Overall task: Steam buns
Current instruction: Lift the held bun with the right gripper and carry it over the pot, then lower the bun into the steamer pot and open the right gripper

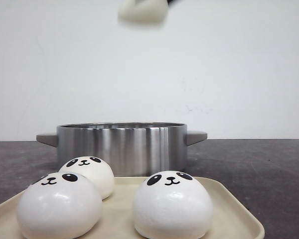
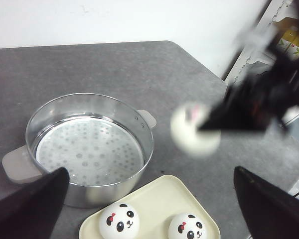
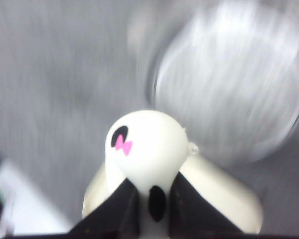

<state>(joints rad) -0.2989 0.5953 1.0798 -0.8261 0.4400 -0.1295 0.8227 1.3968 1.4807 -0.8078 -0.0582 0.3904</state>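
Right claw point(image 3: 152, 206) clamped on one bun point(image 3: 147, 147), held in air, blurred, above worktop point(image 2: 114, 64) beside pot point(image 2: 89, 144). Pot steel, two handles, perforated steamer plate point(image 2: 87, 149) inside, nothing on it. Three buns on cream tray point(image 1: 229, 209) in front of pot: front left point(image 1: 59, 205), front right point(image 1: 172, 204), one behind point(image 1: 89, 174). Left claw point(image 2: 152, 209) spread wide, holding nothing, above tray and pot.
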